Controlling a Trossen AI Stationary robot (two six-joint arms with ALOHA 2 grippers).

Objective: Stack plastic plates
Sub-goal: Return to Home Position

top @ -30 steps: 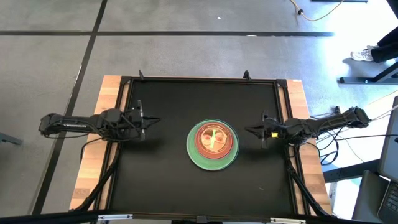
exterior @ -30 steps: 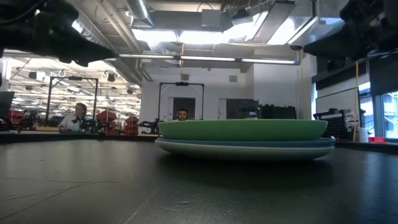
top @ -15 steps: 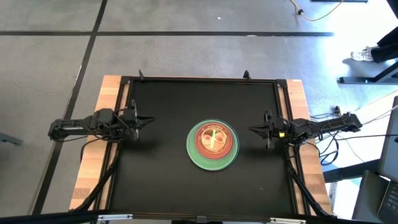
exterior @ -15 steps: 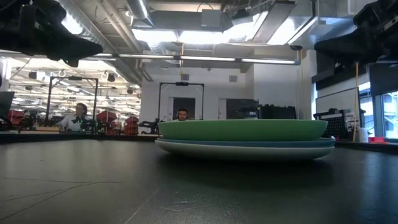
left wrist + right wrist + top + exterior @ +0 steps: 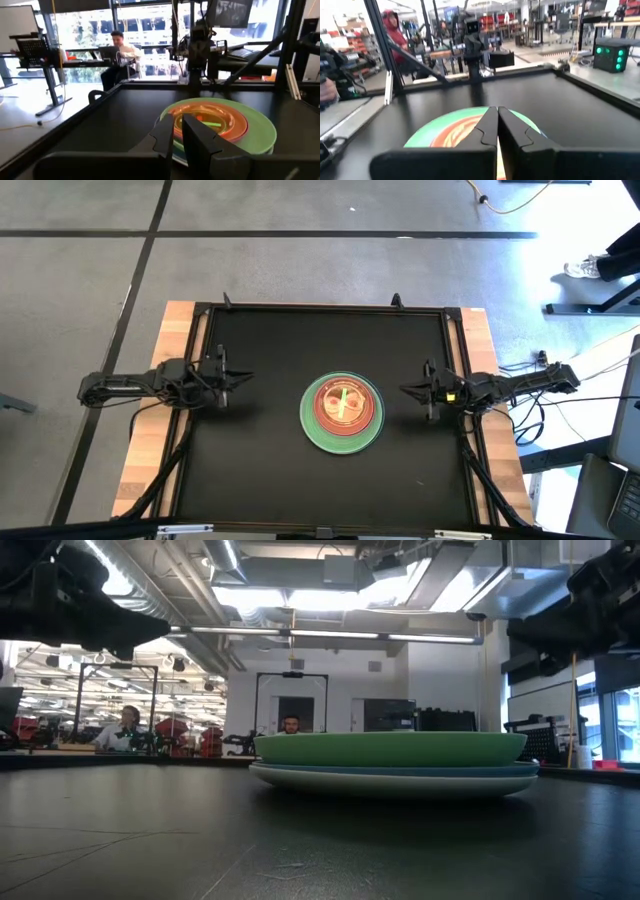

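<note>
The plates stand in one stack (image 5: 342, 412) at the middle of the black table: a pale plate at the bottom (image 5: 395, 781), a blue plate on it (image 5: 390, 748), a green plate above that, and translucent red and green dishes (image 5: 210, 118) on top. My left gripper (image 5: 247, 375) hovers left of the stack, shut. My right gripper (image 5: 404, 390) hovers right of it, shut. Both point level at the stack (image 5: 451, 129) and touch nothing.
A raised black rim (image 5: 320, 308) runs round the table, with wooden strips (image 5: 178, 330) outside it. Bare black surface lies on all sides of the stack. People sit at desks (image 5: 120, 50) in the room beyond the table.
My left arm drew back toward the table's left edge, then edged forward again; my right arm pulled back a little toward the right edge and has come lower. Both stayed shut. The stack has not moved.
</note>
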